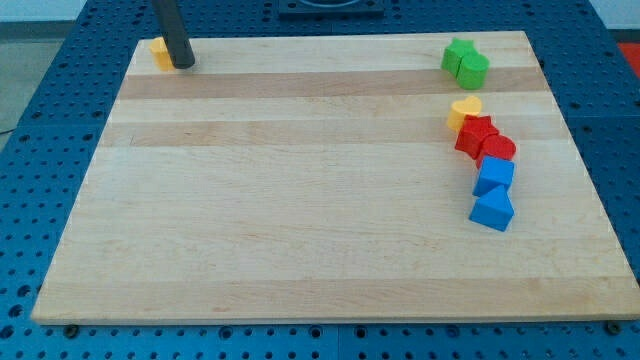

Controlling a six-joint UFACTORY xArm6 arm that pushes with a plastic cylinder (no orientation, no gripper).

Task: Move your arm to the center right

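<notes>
My tip [183, 62] rests at the board's top left corner, touching a small yellow block [160, 52] that is partly hidden behind the rod. All other blocks lie far off at the view's right. Two green blocks [465, 62] sit together near the top right. Below them a yellow heart block [465, 111] touches a red star block [476, 133] and a red round block [497, 149]. Under these a blue block [494, 175] and a second blue block [492, 210] continue the line downward.
The wooden board [300, 200] lies on a blue perforated table [40, 150]. A dark robot base [330, 8] shows at the view's top edge.
</notes>
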